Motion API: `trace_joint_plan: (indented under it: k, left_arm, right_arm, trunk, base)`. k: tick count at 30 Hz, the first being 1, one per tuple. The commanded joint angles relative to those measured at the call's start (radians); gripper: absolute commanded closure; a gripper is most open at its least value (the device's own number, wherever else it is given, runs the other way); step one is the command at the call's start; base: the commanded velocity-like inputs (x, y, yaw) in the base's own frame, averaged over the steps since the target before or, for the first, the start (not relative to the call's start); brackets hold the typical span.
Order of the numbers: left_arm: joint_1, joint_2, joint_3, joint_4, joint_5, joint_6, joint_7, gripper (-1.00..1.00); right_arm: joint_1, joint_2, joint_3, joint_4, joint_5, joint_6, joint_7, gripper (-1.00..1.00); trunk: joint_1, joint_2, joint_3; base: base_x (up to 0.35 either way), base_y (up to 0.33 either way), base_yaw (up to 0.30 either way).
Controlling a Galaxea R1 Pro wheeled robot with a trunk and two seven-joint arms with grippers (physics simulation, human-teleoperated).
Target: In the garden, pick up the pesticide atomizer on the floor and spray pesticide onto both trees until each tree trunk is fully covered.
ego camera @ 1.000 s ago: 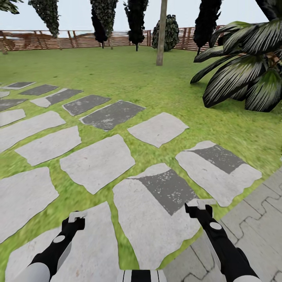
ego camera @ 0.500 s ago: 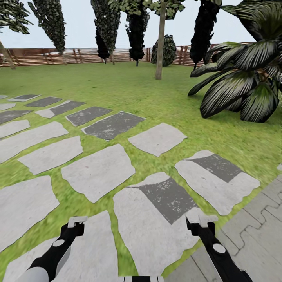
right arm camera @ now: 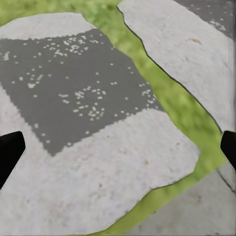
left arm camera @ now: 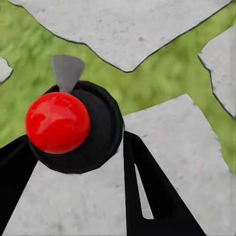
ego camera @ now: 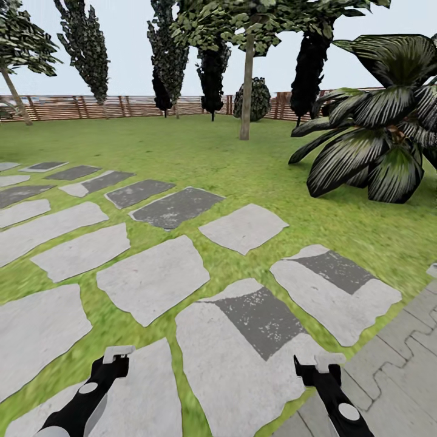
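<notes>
Left gripper (left arm camera: 73,147) is clamped on what looks like the atomizer (left arm camera: 58,123), red ball top. Right gripper (right arm camera: 118,147) is spread wide over a stepping stone (right arm camera: 98,172). Tree trunk (ego camera: 246,91) stands way ahead of both, on the lawn (ego camera: 200,152)

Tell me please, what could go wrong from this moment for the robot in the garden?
1. The tree trunk stands far across the lawn, so spraying from here would probably miss it.
2. The palm spreads low leaves at the right; a direct path could brush them.
3. The left gripper seems to hold a red-topped object; its hold cannot be confirmed.
</notes>
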Motion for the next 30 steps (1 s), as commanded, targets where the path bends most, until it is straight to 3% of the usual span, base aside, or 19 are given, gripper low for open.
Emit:
trace_joint_plan:
  k: [1, 12, 22, 30]
  left_arm:
    - [0.000, 0.000, 0.005, 0.001, -0.009, -0.004, 0.000, 1.00]
    - [0.000, -0.002, 0.005, 0.002, -0.008, -0.003, 0.000, 1.00]
    - [0.002, -0.002, 0.005, 0.001, -0.008, -0.005, 0.000, 1.00]
    - [0.002, -0.002, 0.005, 0.001, -0.008, -0.006, 0.000, 1.00]
  right_arm:
    - [0.000, 0.000, 0.000, 0.001, 0.007, -0.008, -0.002, -1.00]
    - [0.000, 0.002, 0.000, 0.035, 0.005, -0.020, -0.004, -1.00]
    - [0.000, 0.002, 0.000, 0.037, 0.005, -0.019, -0.003, -1.00]
    - [0.000, 0.003, 0.000, 0.041, 0.005, -0.019, -0.002, -1.00]
  trunk:
    - [-0.001, 0.000, 0.003]
    - [-0.039, 0.070, 0.038]
    - [-0.039, 0.070, 0.038]
    - [-0.039, 0.070, 0.038]
  base:
    - [0.000, 0.000, 0.000]
    - [0.000, 0.000, 0.000]
    - [0.018, 0.000, 0.000]
    - [0.288, 0.000, 0.000]
